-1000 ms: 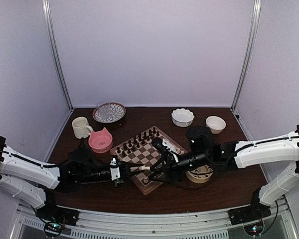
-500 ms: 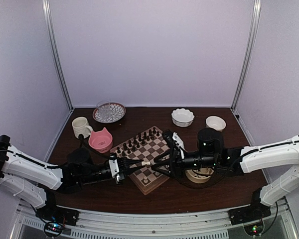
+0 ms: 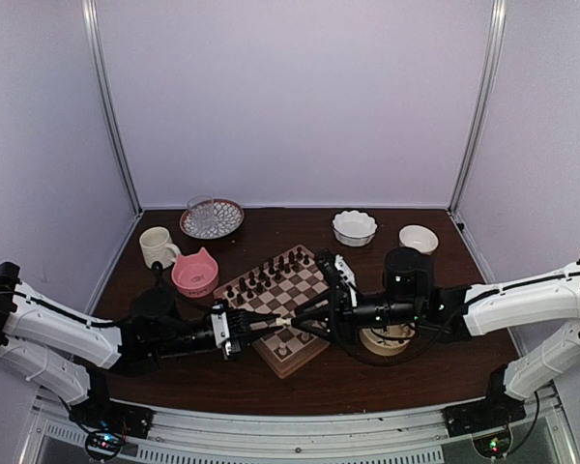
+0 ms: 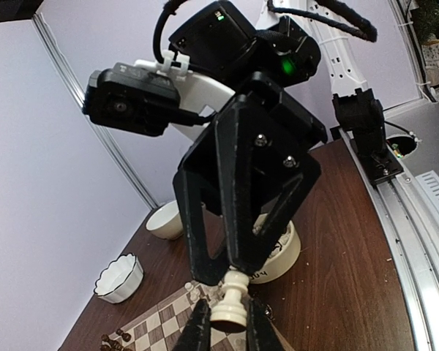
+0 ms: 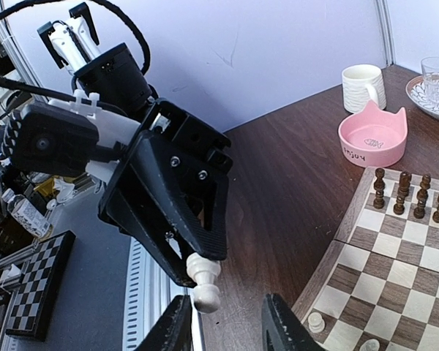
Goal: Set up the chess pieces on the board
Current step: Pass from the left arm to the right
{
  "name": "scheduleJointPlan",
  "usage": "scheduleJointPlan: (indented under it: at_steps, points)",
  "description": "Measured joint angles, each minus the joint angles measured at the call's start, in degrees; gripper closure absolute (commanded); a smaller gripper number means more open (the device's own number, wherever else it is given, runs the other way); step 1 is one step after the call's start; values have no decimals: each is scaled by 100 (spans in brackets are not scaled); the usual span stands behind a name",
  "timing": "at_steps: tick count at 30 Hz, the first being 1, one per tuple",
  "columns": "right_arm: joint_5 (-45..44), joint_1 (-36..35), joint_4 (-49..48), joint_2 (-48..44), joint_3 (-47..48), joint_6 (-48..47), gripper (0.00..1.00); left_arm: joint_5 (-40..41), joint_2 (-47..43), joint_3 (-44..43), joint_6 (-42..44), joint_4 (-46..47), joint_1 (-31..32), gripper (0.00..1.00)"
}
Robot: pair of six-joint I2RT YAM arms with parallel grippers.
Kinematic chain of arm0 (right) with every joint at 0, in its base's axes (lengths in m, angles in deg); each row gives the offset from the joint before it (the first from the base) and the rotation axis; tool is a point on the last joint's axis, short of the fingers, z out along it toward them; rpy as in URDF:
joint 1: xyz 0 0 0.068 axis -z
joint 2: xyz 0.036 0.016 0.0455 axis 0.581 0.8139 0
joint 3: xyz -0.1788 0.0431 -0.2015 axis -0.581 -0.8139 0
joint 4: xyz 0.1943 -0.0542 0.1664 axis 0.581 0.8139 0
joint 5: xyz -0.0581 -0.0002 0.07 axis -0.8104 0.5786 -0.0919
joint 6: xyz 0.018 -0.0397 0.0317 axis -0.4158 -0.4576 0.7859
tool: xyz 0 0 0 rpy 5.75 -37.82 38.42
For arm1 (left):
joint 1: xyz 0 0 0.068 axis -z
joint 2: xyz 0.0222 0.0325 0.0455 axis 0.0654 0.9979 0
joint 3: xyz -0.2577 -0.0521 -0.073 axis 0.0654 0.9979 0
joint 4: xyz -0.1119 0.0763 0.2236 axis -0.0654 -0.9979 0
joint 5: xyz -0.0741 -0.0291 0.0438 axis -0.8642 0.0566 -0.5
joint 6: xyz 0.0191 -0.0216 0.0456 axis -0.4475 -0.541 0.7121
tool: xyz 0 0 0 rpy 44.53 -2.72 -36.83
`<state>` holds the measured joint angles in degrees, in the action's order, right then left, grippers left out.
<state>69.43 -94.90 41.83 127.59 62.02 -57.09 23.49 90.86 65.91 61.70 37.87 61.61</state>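
My left gripper (image 3: 275, 322) is shut on the base of a cream-white pawn (image 3: 283, 319) and holds it lying sideways in the air above the board's (image 3: 288, 290) near part. In the left wrist view the pawn (image 4: 230, 303) sits between my left gripper's (image 4: 227, 329) fingers. My right gripper (image 3: 292, 317) faces it from the right. In the right wrist view my right gripper (image 5: 223, 329) is open; the pawn's head (image 5: 203, 281) is close to one finger and well clear of the other. Dark pieces (image 3: 261, 275) fill the board's far-left rows. A white pawn (image 3: 287, 350) stands near the front corner.
A cream bowl (image 3: 387, 338) with white pieces sits under my right arm, right of the board. A pink cat-ear bowl (image 3: 195, 274), a white mug (image 3: 158, 247) and a glass plate with a tumbler (image 3: 211, 217) stand at back left. Two white bowls (image 3: 354, 227) (image 3: 419, 240) stand at back right.
The right gripper's fingers have come around the pawn's head and narrowed. The left gripper has kept its hold on the pawn and stayed in place.
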Motion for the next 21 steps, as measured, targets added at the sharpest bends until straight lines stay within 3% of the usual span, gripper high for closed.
scheduleJointPlan:
  at_steps: [7,10,16,21]
  points:
    - [317,0,-92,138,2,85,68,-26,0,0,2,2,0,100]
    - [376,0,-105,168,9,127,77,-59,0,0,4,0,0,100]
    - [455,0,-173,227,26,175,75,-118,15,0,4,-7,0,100]
    - [468,0,-223,234,28,223,80,-166,15,0,7,-13,0,100]
